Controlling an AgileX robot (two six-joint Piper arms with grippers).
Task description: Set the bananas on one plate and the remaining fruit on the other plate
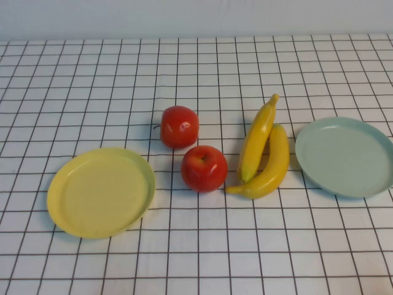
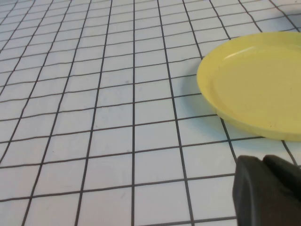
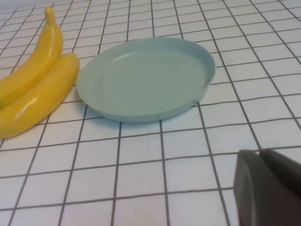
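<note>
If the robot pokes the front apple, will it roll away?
Probably: the front apple is round and lies loose on the flat table. Its shiny skin may slip in a grip. Both the left gripper and right gripper are shut, away from it.

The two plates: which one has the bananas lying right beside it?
The blue-green plate, on the robot's right. The two bananas lie just off its rim, whereas the yellow plate on the left has the apples nearer.
</note>
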